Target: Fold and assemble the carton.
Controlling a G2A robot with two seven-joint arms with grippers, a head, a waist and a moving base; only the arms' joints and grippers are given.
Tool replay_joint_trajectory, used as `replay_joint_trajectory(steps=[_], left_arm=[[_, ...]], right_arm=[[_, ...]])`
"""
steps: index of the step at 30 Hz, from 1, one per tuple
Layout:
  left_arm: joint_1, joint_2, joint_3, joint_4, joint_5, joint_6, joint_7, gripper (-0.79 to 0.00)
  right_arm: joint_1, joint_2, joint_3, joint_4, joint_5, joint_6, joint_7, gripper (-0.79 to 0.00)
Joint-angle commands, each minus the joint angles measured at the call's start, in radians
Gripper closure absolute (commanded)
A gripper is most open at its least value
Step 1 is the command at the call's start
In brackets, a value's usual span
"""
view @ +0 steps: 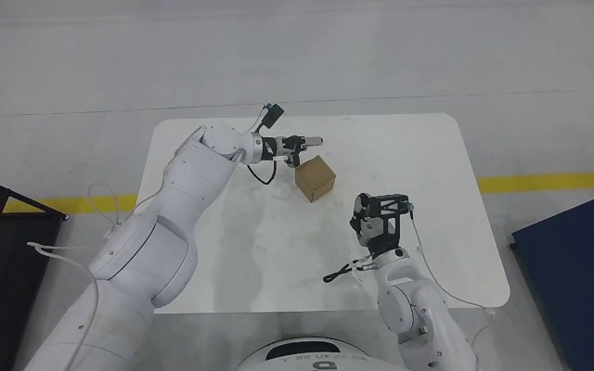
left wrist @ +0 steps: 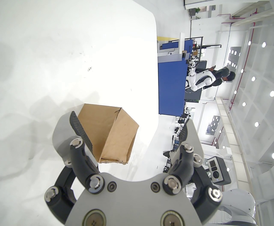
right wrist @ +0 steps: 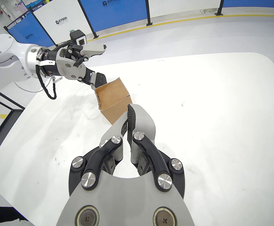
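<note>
The brown cardboard carton (view: 316,178) stands as a box a little behind the middle of the white table (view: 427,158). My left gripper (view: 302,151) is open just behind and to the left of it. One of its fingers (left wrist: 80,131) lies against the carton (left wrist: 109,132), the other finger (left wrist: 189,137) stands apart in the air. The right wrist view shows that open left gripper (right wrist: 99,64) at the carton's (right wrist: 114,97) far corner. My right gripper (right wrist: 129,114) is shut on nothing, a short way in front of the carton and to its right (view: 379,215).
A black cable (view: 340,272) hangs at the right arm's wrist. The table's far edge (left wrist: 155,70) is close beyond the carton. Blue partitions (right wrist: 119,15) stand past the table, and a black frame (view: 23,202) stands at its left.
</note>
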Motion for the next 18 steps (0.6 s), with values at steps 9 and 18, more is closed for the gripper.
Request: replay_joint_trajectory(steps=[9,18], left_arm=[[0.039,0.019,0.019,-0.095,0.144,0.086,0.179,-0.785],[0.09,0.031,-0.044,-0.178,0.018,0.091,-0.007,-0.785]], right_arm=[[0.011,0.004,-0.012,0.002,-0.008,0.019,-0.012,0.0],[-0.021,0.009,0.011,-0.014,0.032,0.024,-0.041,0.0]])
